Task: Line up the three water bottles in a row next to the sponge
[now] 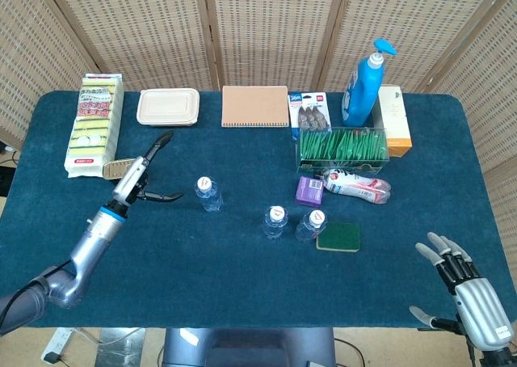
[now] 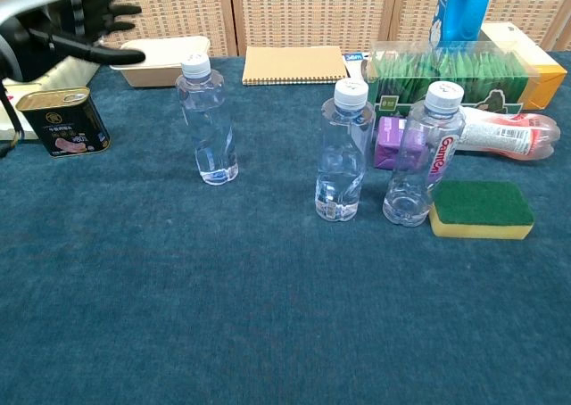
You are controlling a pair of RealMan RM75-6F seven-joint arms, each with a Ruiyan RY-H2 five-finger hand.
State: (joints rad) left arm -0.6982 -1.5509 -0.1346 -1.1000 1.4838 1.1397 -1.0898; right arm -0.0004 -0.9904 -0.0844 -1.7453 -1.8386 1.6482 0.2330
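Note:
Three clear water bottles with white caps stand upright on the blue table. One bottle is right beside the green and yellow sponge. A second bottle stands just left of it. The third bottle stands apart, further left. My left hand hovers open to the left of that third bottle, holding nothing. My right hand is open at the table's near right corner, far from the bottles.
A meat tin sits near my left hand. A sponge pack, lidded tray, notebook, green sachet box, blue pump bottle, purple box and a lying tube fill the back.

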